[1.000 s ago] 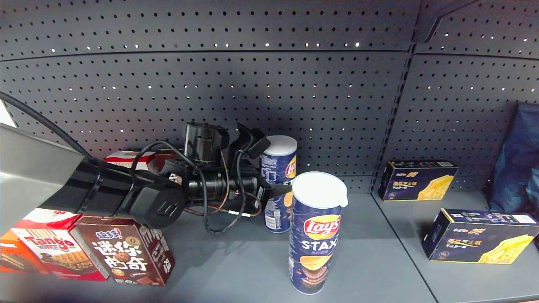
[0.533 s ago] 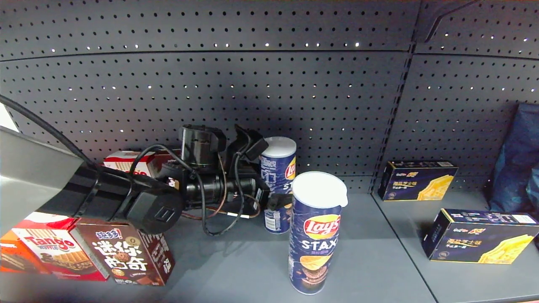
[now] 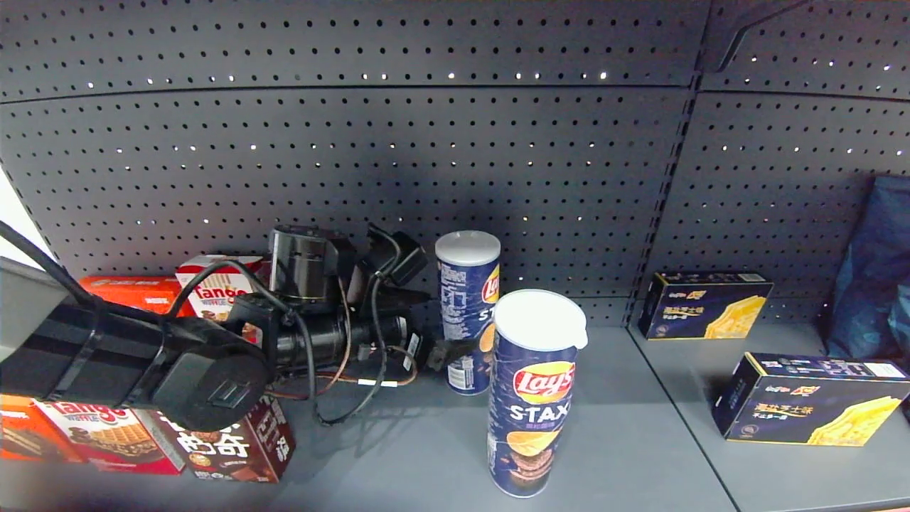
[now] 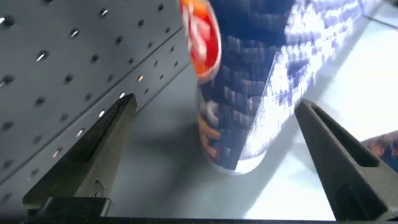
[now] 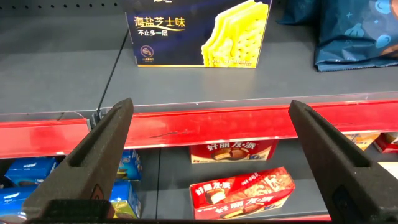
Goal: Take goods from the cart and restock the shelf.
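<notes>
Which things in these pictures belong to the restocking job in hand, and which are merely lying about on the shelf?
In the job:
left hand, open, fingers either side of the rear chip can
shelf the can stands on

Lying about:
front chip can
wafer boxes
brown biscuit box
rear cracker box
front cracker box
blue bag
</notes>
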